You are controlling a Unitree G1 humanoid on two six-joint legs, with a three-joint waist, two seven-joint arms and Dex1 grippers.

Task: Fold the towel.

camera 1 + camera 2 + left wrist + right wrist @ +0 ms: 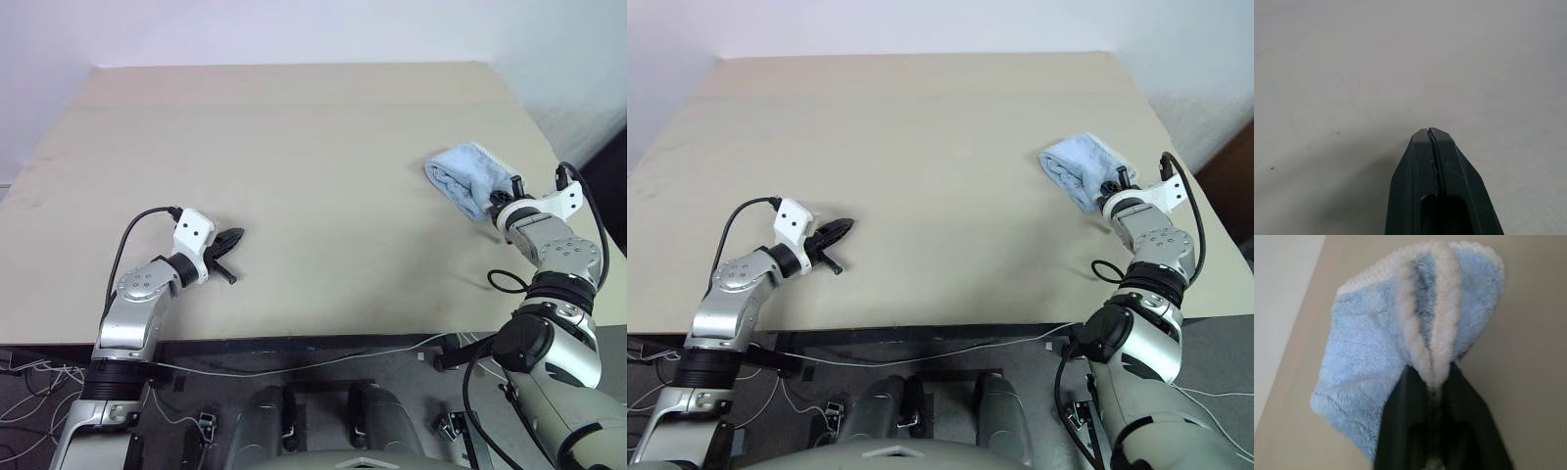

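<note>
From the left eye, the towel (470, 180) lies as a small light-blue bundle on the far right part of the tan counter (294, 147), close to its right edge. The right pincer (504, 199) is at the towel's near end, its black fingers reaching into the cloth. The left pincer (231, 242) sits well apart from it, low over the bare near-left part of the counter.

The right eye gives the same layout, with the towel already doubled over itself into a compact wad.

In the left wrist view the left pincer's two fingers (1422, 161) are pressed together with nothing between them, above plain counter surface.

In the right wrist view the right pincer (1432, 382) has a pale hemmed fold of the towel sitting between its fingers; they are parted only a little, and whether they are gripping or letting go cannot be told.

As a judgement, the fold looks nearly done. The release should be made with the cloth resting flat, the fingers drawn straight back toward the robot, so the plush hem does not catch and pull the layers apart.
</note>
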